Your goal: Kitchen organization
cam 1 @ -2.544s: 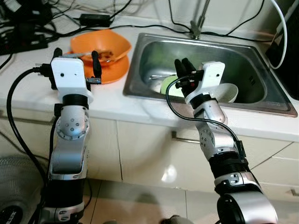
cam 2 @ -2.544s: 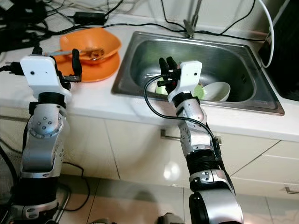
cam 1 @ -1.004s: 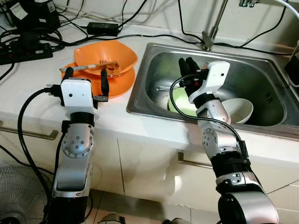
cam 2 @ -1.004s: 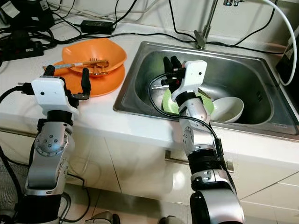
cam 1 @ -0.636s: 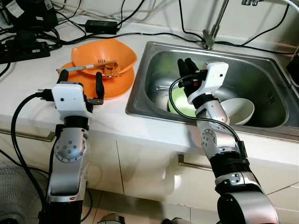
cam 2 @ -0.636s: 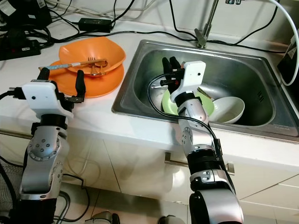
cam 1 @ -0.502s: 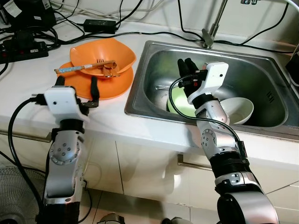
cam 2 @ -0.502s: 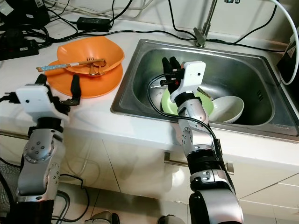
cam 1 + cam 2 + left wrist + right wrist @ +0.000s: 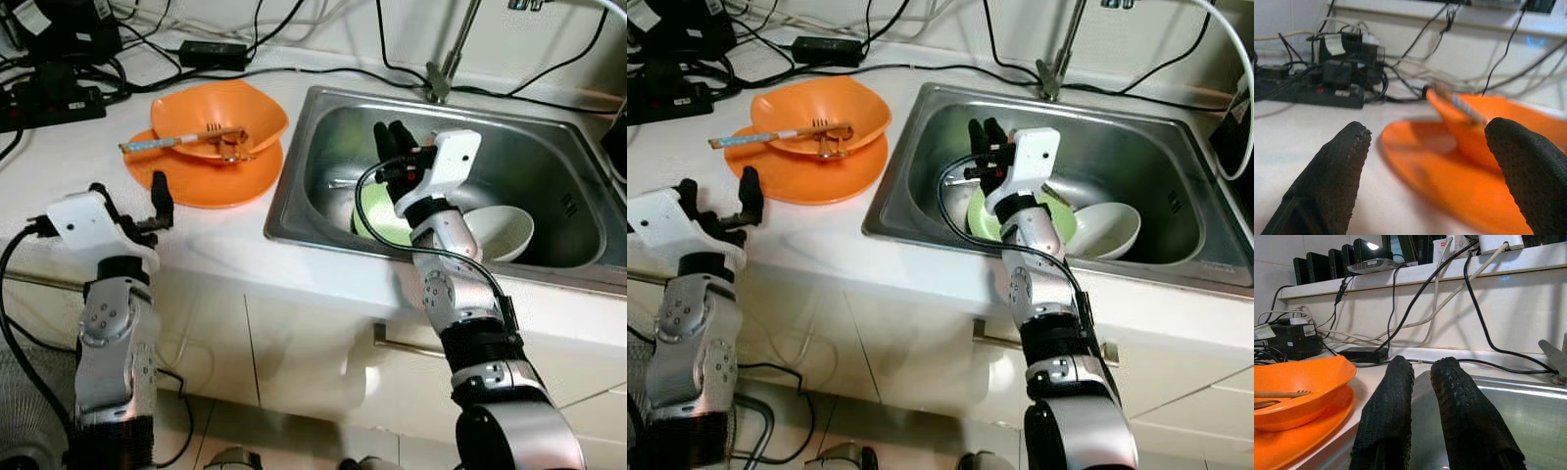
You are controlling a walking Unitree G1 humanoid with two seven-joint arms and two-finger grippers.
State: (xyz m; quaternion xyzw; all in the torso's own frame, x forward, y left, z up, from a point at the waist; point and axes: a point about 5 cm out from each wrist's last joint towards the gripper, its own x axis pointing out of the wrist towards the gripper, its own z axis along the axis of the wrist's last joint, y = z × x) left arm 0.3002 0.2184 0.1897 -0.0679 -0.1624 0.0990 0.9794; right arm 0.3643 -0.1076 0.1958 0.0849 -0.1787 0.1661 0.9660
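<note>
Orange bowl (image 9: pixel 217 117) sits on the orange plate (image 9: pixel 211 174) on the counter (image 9: pixel 225 245), cutlery (image 9: pixel 186 139) lying across it, just beyond the left gripper (image 9: pixel 132 201). That gripper hovers over the counter's front edge, fingers spread wide, holding nothing. Right gripper (image 9: pixel 392 147) is up over the sink (image 9: pixel 549 166), fingers nearly together and empty, above the green plate (image 9: pixel 1058 220) and white bowl (image 9: pixel 505 230).
</note>
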